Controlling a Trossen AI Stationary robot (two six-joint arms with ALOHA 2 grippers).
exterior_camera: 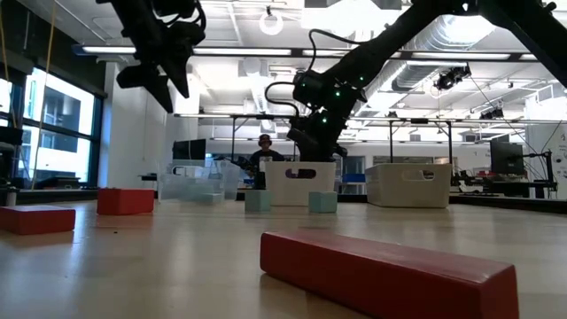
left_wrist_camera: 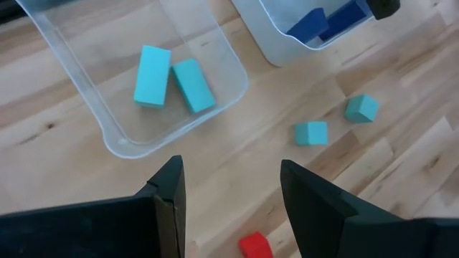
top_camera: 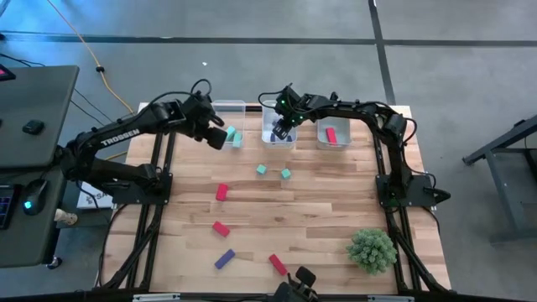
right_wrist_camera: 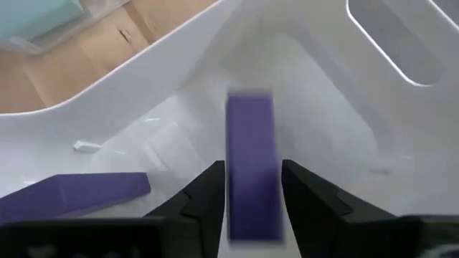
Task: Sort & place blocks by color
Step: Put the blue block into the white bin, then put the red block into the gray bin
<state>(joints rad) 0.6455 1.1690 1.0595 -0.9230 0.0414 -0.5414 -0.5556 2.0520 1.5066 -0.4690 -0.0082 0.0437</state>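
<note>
In the high view my right gripper (top_camera: pixel 281 127) hangs over the middle clear bin (top_camera: pixel 279 141). In its wrist view it is open (right_wrist_camera: pixel 252 170), and a blurred purple block (right_wrist_camera: pixel 251 129) stands upright between its fingers above the bin floor. A second purple block (right_wrist_camera: pixel 72 193) lies flat in that bin. My left gripper (top_camera: pixel 220 134) is open and empty (left_wrist_camera: pixel 231 166), above the table beside the left bin (left_wrist_camera: pixel 115 140). That bin holds two teal blocks (left_wrist_camera: pixel 172 80). A red block (top_camera: pixel 330 134) lies in the right bin. Loose teal (top_camera: pixel 262 169), red (top_camera: pixel 221 192) and purple (top_camera: pixel 224 258) blocks lie on the table. My right gripper's fingers (right_wrist_camera: pixel 211 190) stand on either side of the purple block's lower part (right_wrist_camera: pixel 251 208), coming from above. The block shows blurred while the fingers and bin are sharp. A thin gap seems to show on each side; I cannot tell whether they touch.
A second teal block (top_camera: pixel 286 174) and two more red ones (top_camera: pixel 221 227) (top_camera: pixel 277 264) lie on the wooden table. A spiky green plant ball (top_camera: pixel 372 249) sits near the right near corner. A person (exterior_camera: pixel 263 151) shows in the room beyond the table.
</note>
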